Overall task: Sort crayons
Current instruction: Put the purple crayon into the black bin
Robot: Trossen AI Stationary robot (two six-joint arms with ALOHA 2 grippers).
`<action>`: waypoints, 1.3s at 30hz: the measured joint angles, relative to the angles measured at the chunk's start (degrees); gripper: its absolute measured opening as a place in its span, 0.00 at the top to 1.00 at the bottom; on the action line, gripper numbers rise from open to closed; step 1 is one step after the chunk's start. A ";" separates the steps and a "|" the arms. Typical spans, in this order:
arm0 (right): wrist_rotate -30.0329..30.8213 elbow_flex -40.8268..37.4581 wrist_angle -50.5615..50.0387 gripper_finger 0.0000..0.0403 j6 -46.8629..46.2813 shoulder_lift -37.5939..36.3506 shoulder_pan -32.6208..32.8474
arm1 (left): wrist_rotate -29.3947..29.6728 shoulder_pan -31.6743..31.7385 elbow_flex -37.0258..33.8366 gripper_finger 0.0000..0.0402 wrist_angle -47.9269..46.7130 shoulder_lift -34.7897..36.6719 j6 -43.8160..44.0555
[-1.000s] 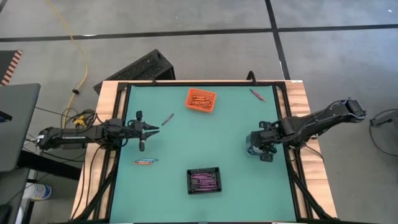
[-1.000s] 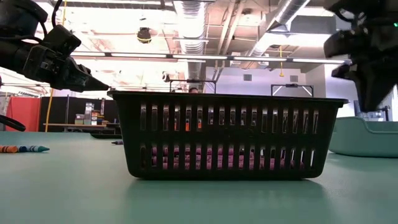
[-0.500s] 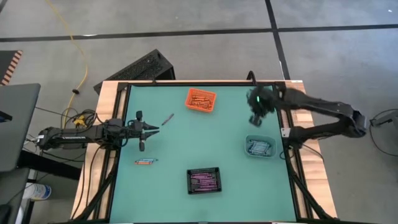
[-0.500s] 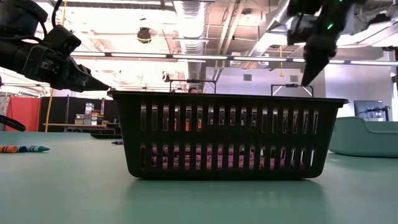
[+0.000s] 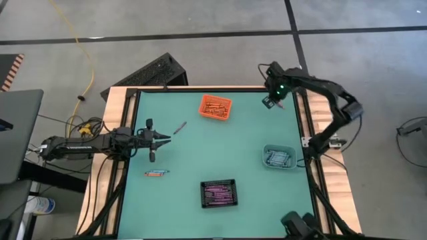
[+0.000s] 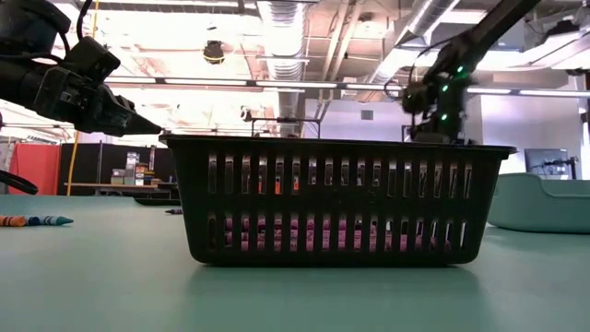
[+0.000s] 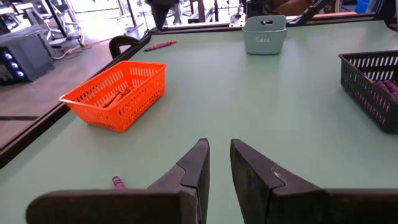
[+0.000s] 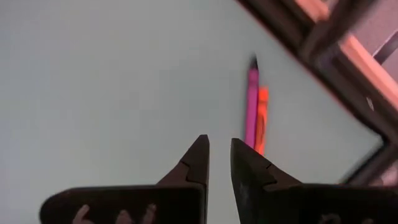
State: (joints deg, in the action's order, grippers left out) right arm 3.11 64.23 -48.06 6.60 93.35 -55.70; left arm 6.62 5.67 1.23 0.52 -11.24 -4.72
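Now the right end effector (image 5: pixel 271 101) hung over the far right corner of the green tabletop (image 5: pixel 240 150), its fingers nearly together with only a narrow gap and nothing between them. A second before, it had been low over the small teal plastic bin (image 5: pixel 279 158) near the right edge; since then it had swung away to the far corner. Just ahead of its fingertips lay a purple paper-wrapped crayon (image 8: pixel 252 106) and an orange crayon (image 8: pixel 260 121) side by side, close to the dark table frame. That suggested one delivery was finished and the next pick was being lined up. The left end effector (image 5: pixel 162 138) waited over the left side of the tabletop, unmoved, fingers nearly together and empty. Near it lay one loose crayon (image 5: pixel 179 127) and an orange-and-blue pair (image 5: pixel 156 173). The orange mesh basket (image 5: pixel 215 108) and black slotted basket (image 5: pixel 219 193) already held crayons.
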 joint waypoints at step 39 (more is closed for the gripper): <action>1.25 11.47 -1.41 0.68 9.61 18.48 -4.38 | 0.01 0.00 0.00 0.87 0.01 -0.01 -0.01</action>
State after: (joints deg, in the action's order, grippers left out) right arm 4.36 75.70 -49.47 16.21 111.83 -60.08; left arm 6.63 5.67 1.23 0.53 -11.24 -4.73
